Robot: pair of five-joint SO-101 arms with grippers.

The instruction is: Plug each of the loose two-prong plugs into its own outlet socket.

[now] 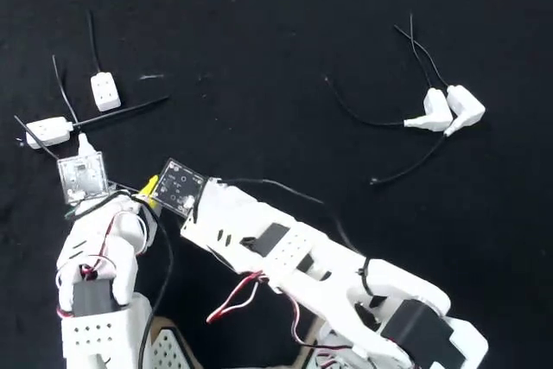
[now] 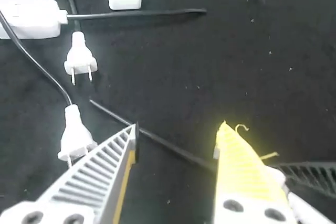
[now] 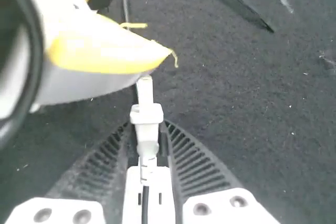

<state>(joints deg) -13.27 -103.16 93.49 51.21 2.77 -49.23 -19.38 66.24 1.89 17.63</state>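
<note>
Jaws of the left gripper (image 2: 178, 126) fill the foreground of its wrist view, spread wide and holding nothing, with a thin black cable (image 2: 157, 139) lying on the bench (image 1: 276, 58) between them. Just beside the grey finger (image 2: 105, 169) lies a loose plug (image 2: 75, 139), and a second loose plug (image 2: 79, 62) rests farther off, its two prongs bare and pointing away from the sockets. Past these sit a long white socket block (image 1: 47, 131) and a small white socket block (image 1: 105, 91), near each other but apart. Neither has a plug in it, as far as the views show.

Moving rightward, the right gripper (image 3: 146, 124) has its jaws closed narrowly on a third white plug (image 3: 144, 114), its cable running back between the fingers. The left arm's yellow finger (image 3: 105, 51) hangs just in front of this plug's tip.

Far to the right, well apart from everything else, two white plug-and-socket pairs (image 1: 436, 114) touch each other. Each pair is already joined.

My judgement is that the task is partway done. One plug is picked up but not seated, two lie loose, and both left-hand sockets wait to be filled.
</note>
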